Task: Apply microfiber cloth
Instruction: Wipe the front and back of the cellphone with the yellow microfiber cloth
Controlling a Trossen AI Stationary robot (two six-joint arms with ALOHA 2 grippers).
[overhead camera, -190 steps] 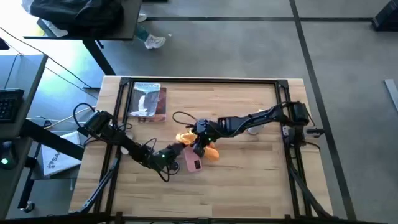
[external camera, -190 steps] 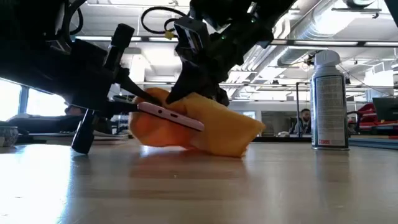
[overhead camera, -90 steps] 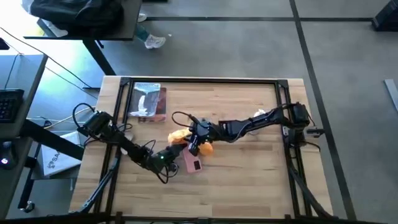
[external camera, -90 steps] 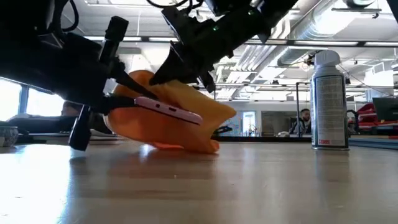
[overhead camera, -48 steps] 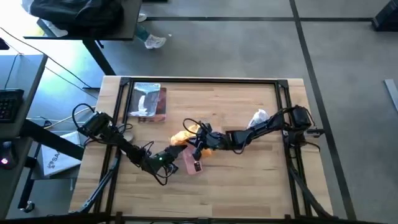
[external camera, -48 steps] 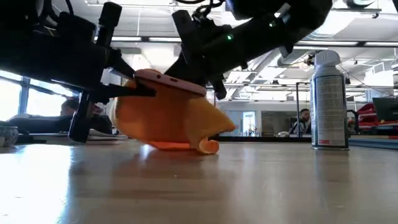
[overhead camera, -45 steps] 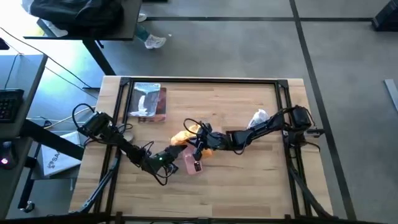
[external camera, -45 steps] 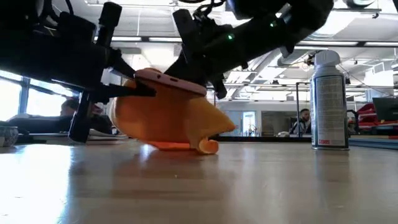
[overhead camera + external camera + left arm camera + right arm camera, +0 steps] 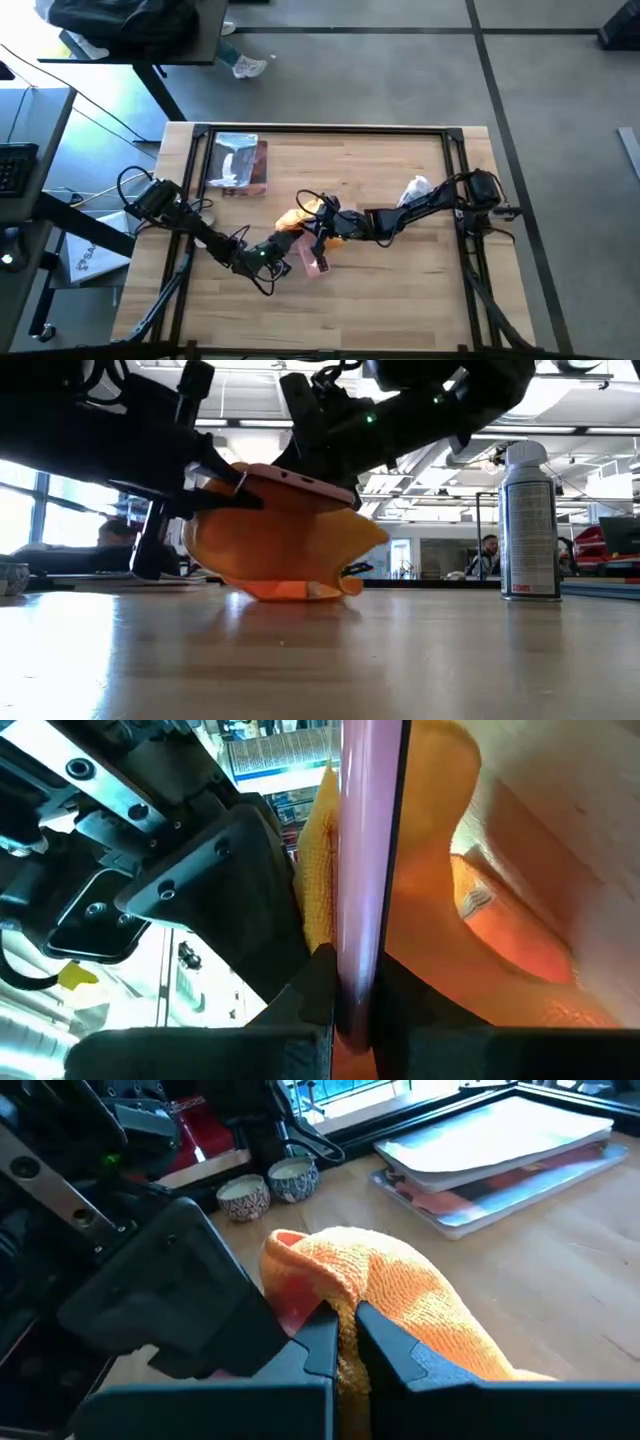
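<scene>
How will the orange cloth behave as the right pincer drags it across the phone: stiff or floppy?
Likely floppy: the microfiber cloth sags in loose folds below the phone and pools on the table. Probably light, since the right pincer lifts a fold by a thin pinch. It should bunch rather than slide flat. The left pincer grips the phone's edge.

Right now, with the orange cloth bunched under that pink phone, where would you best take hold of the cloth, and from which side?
Probably where the right end effector already pinches it: the raised fold at the top of the microfiber cloth, approached from above on the right arm's side. That ridge stands clear of the table, thin enough to pinch. The left end effector holds the phone edge-on against the cloth's other side, blocking that approach.
</scene>
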